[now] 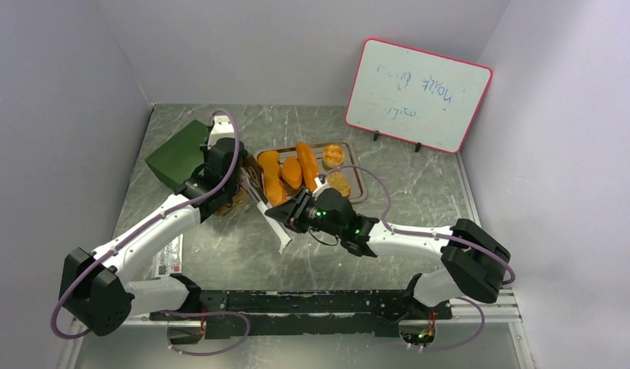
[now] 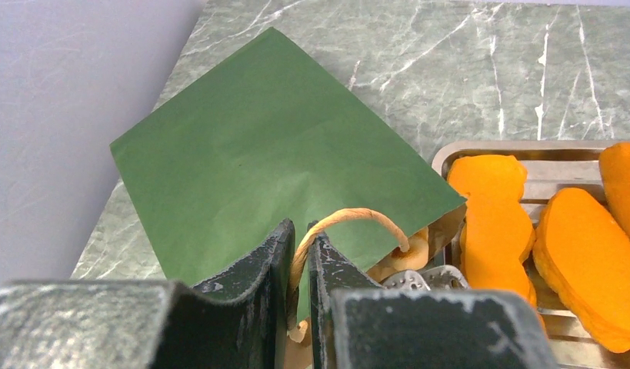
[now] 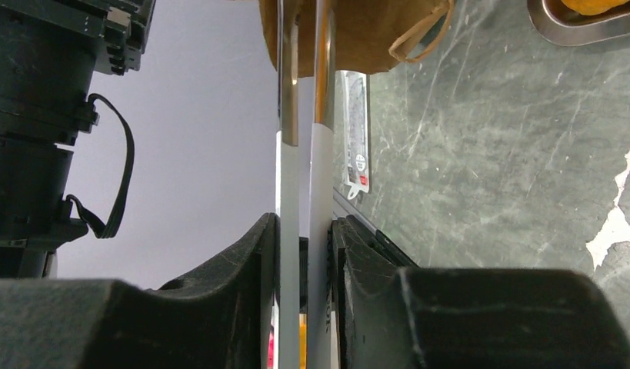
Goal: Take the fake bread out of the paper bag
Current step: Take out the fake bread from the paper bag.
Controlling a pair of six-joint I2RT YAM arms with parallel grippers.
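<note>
Where one tray [image 1: 362, 187] sits, five fake breads [image 1: 306, 163] beside one paper bag [image 1: 177, 154].

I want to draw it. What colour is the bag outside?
The bag is dark green, clearest in the left wrist view.
</note>
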